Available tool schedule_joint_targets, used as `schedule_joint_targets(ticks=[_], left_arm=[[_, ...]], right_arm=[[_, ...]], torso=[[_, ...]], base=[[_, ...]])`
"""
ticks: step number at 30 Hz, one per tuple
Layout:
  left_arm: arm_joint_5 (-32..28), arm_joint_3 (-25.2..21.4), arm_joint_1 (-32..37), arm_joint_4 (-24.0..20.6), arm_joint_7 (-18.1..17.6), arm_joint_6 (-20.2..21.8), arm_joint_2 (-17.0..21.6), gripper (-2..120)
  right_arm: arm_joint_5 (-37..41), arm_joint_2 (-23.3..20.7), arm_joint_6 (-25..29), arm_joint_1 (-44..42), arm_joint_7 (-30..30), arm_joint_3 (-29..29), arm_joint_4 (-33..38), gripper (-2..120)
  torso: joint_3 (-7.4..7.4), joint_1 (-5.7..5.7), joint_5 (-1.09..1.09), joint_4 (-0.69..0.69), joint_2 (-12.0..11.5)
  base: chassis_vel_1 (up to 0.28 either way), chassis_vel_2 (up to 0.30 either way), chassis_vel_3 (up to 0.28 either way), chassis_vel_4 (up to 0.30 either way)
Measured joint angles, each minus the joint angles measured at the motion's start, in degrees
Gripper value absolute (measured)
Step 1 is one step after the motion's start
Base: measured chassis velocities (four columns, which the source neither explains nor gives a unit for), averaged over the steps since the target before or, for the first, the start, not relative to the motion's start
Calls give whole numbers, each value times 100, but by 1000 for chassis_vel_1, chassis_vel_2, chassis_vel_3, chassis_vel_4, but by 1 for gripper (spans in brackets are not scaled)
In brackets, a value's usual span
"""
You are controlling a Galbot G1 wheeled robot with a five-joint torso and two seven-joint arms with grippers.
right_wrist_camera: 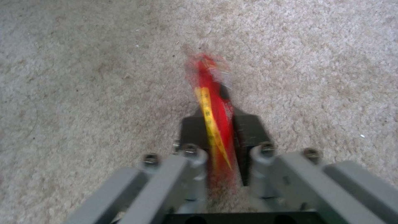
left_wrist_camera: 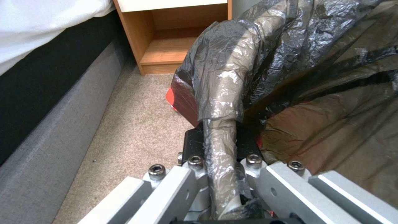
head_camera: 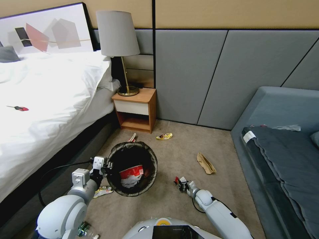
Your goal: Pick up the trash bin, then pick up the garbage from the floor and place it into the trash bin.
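open carpet [head_camera: 186, 159] lies between the trash bin [head_camera: 132, 168] and the sofa [head_camera: 282, 146]; the bed [head_camera: 50, 109] and nightstand [head_camera: 135, 109] crowd the bin's other sides.

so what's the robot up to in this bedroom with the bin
It is tidying litter off the carpet. The left gripper is clamped on the rim of the trash bin, which already holds a red-and-white cup and crumpled tissue. The right gripper is shut on a red and yellow wrapper just right of the bin. A yellow wrapper and a tan paper bag lie on the floor farther out.
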Motion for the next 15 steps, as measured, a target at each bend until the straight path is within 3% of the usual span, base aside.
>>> schedule_joint_targets(ticks=[15], left_arm=[[-3,12,-28,30,17,1,20,1]], right_arm=[[-60,121,42,14,91,183,-70,0]], torso=[[0,0,3,2,0]], base=[[0,0,0,0]])
